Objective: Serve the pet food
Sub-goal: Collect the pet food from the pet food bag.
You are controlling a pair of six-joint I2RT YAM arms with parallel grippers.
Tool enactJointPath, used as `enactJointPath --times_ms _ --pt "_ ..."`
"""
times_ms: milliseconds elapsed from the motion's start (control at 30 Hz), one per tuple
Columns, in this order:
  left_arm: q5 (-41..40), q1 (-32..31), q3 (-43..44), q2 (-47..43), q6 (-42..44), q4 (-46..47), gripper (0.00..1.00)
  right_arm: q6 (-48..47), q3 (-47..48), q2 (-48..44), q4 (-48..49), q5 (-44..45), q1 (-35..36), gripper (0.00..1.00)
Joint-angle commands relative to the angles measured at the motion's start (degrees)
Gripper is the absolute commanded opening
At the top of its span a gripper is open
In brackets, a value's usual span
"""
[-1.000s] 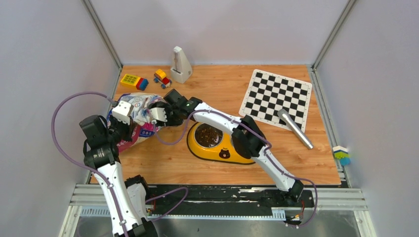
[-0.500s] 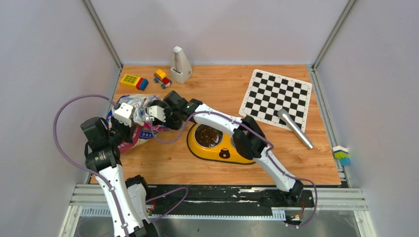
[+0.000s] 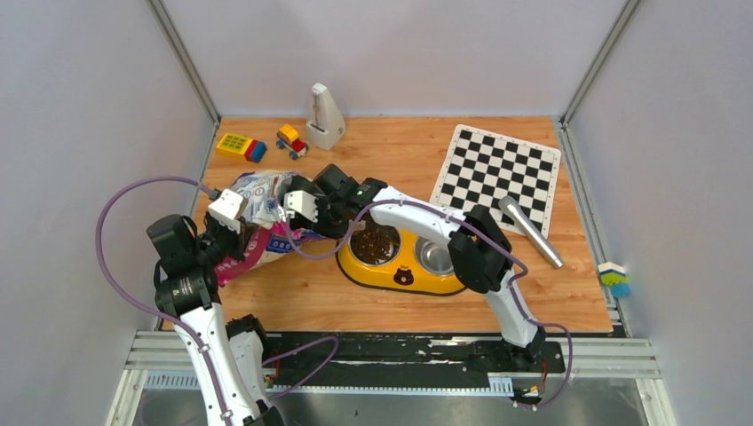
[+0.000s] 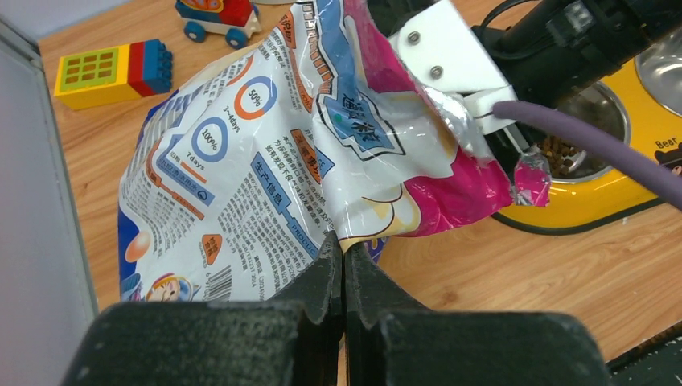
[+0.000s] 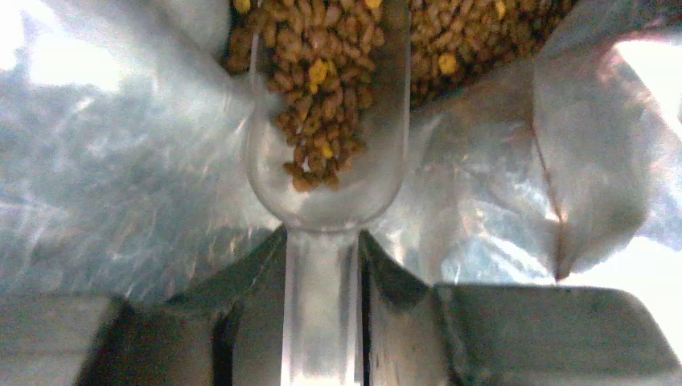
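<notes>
The pet food [image 5: 320, 104] is loose, light, dry kibble, small brown pellets with a few yellow ones. It looks ready to roll and spill at any tilt, so I'd say it can only be carried in a vessel kept level. A heap of it sits in the clear plastic scoop [image 5: 326, 193] deep inside the foil-lined bag [image 4: 257, 161], and more lies in the left steel bowl of the yellow feeder [image 3: 373, 271]. The right gripper [image 5: 322, 253] has its jaws clamped on the scoop's stiff, flat handle. The left gripper [image 4: 344, 269] has its jaws closed on the glossy, crinkly bag's lower edge, holding it up above the wooden bench [image 3: 550, 293]; that film looks slippery and limp.
</notes>
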Motion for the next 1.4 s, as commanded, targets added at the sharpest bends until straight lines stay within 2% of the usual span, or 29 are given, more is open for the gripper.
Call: enactJointPath --times_ms 0,333,767,1000,1367 --pt "7.3 -0.9 3.1 -0.3 -1.9 11.8 0.00 1.3 -2.4 -9.6 3.0 -8.9 2.1 0.00" --pt "1.5 -0.9 1.0 -0.3 -3.9 14.9 0.00 0.8 -5.3 -13.8 3.1 -8.9 0.4 0.00" --pt "1.3 -0.9 0.0 -0.3 -3.6 14.9 0.00 0.3 -9.4 -18.7 3.2 -10.2 -1.5 0.00" --pt "1.6 -0.9 -0.3 -0.5 -3.1 14.6 0.00 3.1 -8.7 -22.1 4.0 -12.3 -3.5 0.00" --pt "1.9 -0.9 -0.8 -0.8 -2.8 14.5 0.00 3.3 -10.7 -25.8 4.1 -11.5 -4.6 0.00"
